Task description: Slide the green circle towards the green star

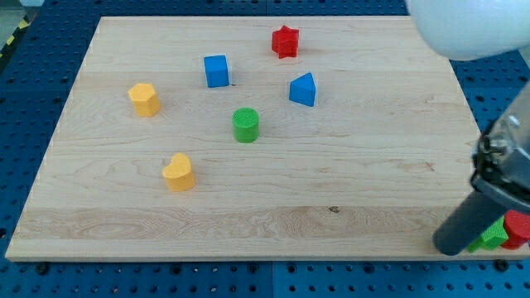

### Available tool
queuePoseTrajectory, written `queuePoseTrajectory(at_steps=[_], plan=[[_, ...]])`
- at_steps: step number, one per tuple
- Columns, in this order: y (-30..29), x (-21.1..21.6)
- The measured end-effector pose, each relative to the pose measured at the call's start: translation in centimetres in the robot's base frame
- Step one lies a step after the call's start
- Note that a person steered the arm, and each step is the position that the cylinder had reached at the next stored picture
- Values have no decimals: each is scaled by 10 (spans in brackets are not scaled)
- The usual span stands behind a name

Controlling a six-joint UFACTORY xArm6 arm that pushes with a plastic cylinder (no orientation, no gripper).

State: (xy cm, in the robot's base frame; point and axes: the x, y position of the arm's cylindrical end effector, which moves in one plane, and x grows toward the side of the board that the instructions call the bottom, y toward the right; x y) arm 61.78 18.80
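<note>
The green circle [245, 125] stands near the middle of the wooden board [373, 165]. The green star [495, 235] lies at the board's bottom right corner, partly hidden behind my dark rod. My tip [452, 247] rests at the board's bottom right edge, just left of the green star and far right and below the green circle. It touches no block that I can make out.
A red block [518, 228] sits right next to the green star. A red star [285, 41], blue cube [216, 71], blue triangle [304, 89], yellow hexagon [144, 99] and yellow heart [178, 172] surround the green circle. The white arm body [472, 25] fills the top right.
</note>
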Motion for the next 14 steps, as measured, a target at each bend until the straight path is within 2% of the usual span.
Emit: queuePoseTrajectory(at_steps=[1, 3, 5, 7, 9, 14], plan=[[-68, -13], [-157, -88], [-238, -100], [-307, -151], [-271, -172], [-143, -180]])
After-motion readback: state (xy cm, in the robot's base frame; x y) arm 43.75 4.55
